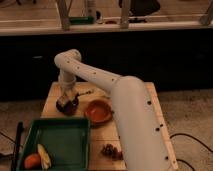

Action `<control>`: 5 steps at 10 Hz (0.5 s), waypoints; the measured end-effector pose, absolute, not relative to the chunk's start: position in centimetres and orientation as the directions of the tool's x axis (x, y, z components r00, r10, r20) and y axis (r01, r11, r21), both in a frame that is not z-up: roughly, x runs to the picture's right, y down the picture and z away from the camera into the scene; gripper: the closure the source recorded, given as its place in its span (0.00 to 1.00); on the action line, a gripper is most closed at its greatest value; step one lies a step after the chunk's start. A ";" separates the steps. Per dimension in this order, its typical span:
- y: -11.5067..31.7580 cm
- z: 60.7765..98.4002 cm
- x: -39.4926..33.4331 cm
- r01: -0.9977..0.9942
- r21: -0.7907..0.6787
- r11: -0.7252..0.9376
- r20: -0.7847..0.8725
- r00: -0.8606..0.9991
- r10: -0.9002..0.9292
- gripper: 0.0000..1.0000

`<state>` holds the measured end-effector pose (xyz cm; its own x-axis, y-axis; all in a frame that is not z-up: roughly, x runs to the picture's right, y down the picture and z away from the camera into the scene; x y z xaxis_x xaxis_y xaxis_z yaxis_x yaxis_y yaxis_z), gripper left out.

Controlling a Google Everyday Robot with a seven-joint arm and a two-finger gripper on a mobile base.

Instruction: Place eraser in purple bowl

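The purple bowl is a small, very dark bowl on the wooden table, left of the orange bowl. My white arm reaches from the right foreground up and over to the left. My gripper points down right over the purple bowl, at its rim. I cannot make out the eraser; it is hidden or too small to tell.
A green tray at the front left holds an orange fruit and a yellowish item. A dark reddish cluster lies at the table's front. A small dark utensil lies behind the bowls. A dark counter runs behind the table.
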<state>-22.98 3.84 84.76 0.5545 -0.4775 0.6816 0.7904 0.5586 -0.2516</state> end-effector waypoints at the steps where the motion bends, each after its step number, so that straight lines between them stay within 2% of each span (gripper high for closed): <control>1: 3.9 84.8 -22.9 0.799 -0.251 0.546 0.686 0.545 -0.482 0.98; 4: 3.9 84.9 -23.6 0.813 -0.248 0.527 0.695 0.528 -0.488 0.97; 5: 3.9 85.0 -23.6 0.814 -0.252 0.524 0.696 0.528 -0.486 0.91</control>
<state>-23.61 3.85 84.98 0.5285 -0.4864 0.6958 0.8137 0.5239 -0.2517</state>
